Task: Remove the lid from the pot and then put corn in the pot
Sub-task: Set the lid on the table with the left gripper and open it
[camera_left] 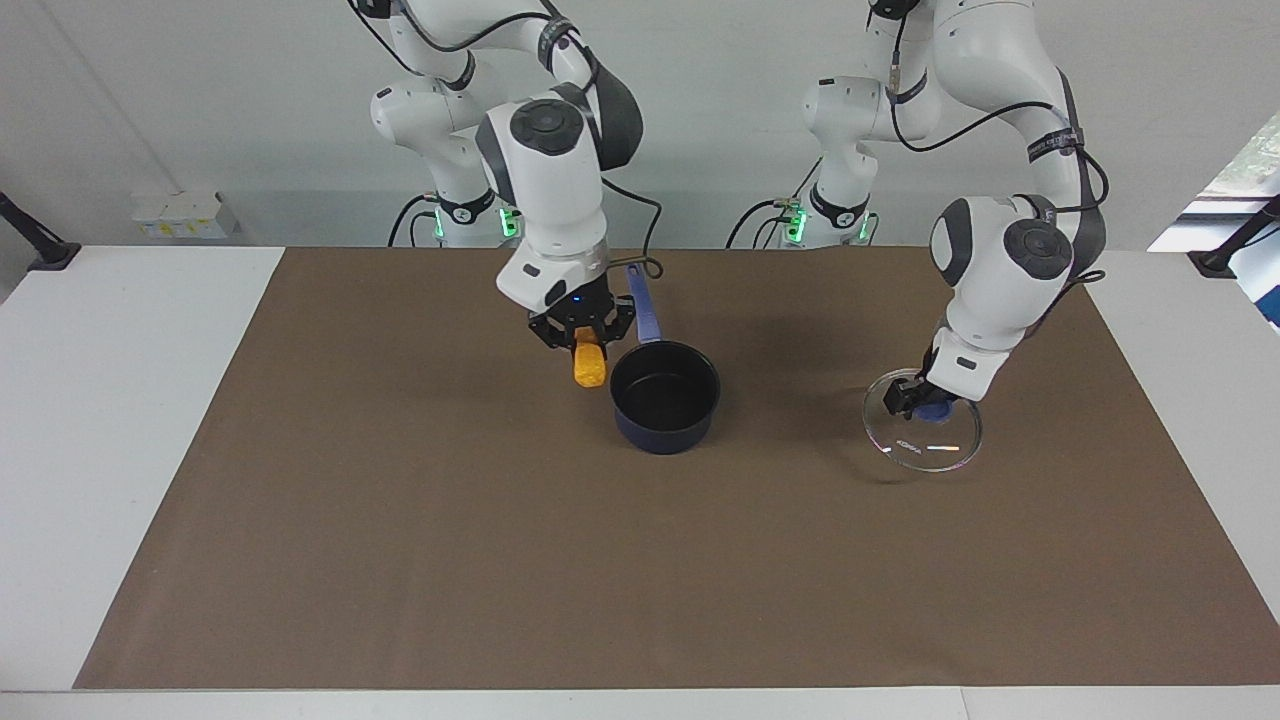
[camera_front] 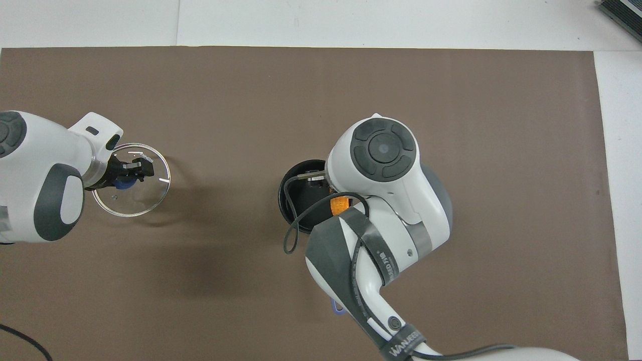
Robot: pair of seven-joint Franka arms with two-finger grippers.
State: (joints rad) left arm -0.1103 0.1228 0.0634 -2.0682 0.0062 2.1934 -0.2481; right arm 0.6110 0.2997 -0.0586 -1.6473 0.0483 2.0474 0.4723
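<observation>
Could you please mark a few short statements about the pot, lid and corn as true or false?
1. The lid is on the pot. False: it is off, toward the left arm's end of the table.
2. The right claw holds the corn. True.
3. The corn lies inside the pot. False: it hangs in the air by the pot's rim.
4. The left claw is at the lid's blue knob. True.

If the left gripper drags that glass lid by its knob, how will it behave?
The lid looks rigid, glassy and thin-rimmed, so it would probably slide across the brown mat rather than flex. With the left gripper at only the central knob, it may tilt or pivot. Being glass, treat it as breakable.
</observation>
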